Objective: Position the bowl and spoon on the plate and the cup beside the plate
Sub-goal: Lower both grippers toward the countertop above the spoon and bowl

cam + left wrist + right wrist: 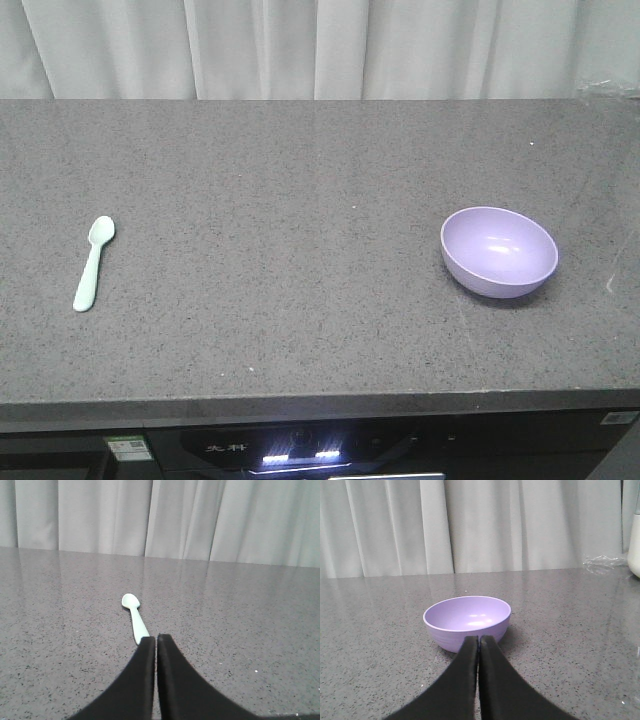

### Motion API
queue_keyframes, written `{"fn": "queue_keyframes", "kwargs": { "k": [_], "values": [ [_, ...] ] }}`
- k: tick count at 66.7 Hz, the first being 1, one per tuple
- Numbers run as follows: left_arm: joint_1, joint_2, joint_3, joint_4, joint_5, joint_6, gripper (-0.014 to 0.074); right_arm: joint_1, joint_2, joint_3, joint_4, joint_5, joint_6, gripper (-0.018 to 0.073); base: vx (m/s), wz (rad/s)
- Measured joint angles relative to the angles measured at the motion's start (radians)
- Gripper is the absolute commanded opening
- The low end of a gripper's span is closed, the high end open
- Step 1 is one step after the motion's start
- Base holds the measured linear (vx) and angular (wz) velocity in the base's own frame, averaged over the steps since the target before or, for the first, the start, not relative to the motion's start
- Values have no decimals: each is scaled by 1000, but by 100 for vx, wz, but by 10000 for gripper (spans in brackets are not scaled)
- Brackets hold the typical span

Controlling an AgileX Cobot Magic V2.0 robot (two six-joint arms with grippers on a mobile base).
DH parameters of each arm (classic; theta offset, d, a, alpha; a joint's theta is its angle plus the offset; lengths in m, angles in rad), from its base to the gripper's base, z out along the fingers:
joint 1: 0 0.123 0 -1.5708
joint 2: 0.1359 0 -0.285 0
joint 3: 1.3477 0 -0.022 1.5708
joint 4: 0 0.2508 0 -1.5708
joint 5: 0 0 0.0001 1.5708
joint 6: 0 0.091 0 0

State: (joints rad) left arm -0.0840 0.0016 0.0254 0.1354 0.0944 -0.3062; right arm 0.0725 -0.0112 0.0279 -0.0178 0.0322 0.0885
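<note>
A lavender bowl (499,251) stands upright and empty on the right of the grey counter (300,250). A mint-green spoon (93,262) lies flat at the left, scoop pointing away. In the left wrist view the spoon (134,615) lies just beyond my left gripper (156,638), whose black fingers are pressed together on nothing. My right gripper (479,638) is likewise shut and empty, with the bowl (467,622) right in front of its tips. Neither gripper shows in the front view. The plate and the cup are out of view.
White curtains (320,45) hang behind the counter. Crumpled clear plastic (602,563) and a white container (634,542) sit at the far right back. The counter's front edge (320,405) runs above a dark appliance panel.
</note>
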Motion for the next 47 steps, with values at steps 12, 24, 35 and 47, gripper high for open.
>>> {"fn": "queue_keyframes", "kwargs": {
  "k": [12,24,35,47],
  "values": [
    [0,0,0,0,0,0,-6,0,0,0,0,0,0,-3,5,1],
    [0,0,0,0,0,0,-6,0,0,0,0,0,0,-3,5,0],
    [0,0,0,0,0,0,-6,0,0,0,0,0,0,-3,5,0],
    [0,0,0,0,0,0,-6,0,0,0,0,0,0,-3,4,0]
  ]
}}
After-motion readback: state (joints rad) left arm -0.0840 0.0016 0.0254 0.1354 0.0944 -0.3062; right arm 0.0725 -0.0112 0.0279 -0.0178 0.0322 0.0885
